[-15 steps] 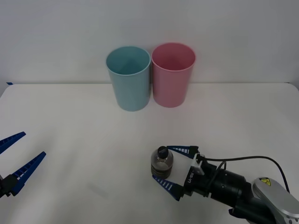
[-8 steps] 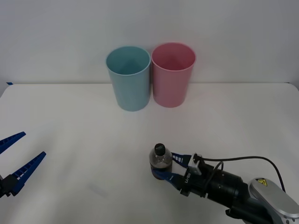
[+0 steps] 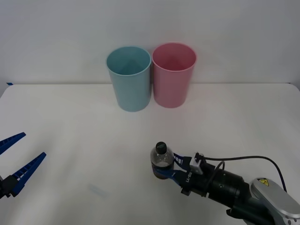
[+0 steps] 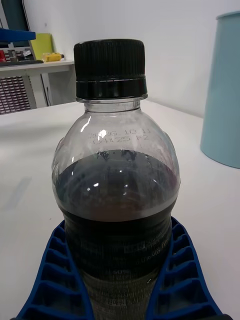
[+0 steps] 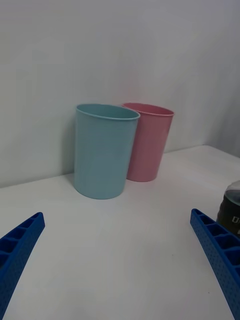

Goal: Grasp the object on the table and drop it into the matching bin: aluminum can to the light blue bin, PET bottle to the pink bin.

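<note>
Two blue fingers (image 4: 55, 280) seemingly around PET bottle (image 3: 162, 161).

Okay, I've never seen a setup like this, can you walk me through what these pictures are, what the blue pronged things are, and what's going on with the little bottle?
This is a two-armed robot at a white table. The front view comes from a camera above the arms, looking down. The other two come from cameras on each wrist.

The blue ribbed prongs are gripper fingers. The right gripper is at the near right of the table, its fingers closed on the sides of a small PET bottle with a black cap and dark liquid. The right wrist view shows that bottle up close, upright between the fingers.

The left gripper waits open at the table's near left edge, holding nothing.

At the back stand a light blue bin and a pink bin, side by side.
</note>
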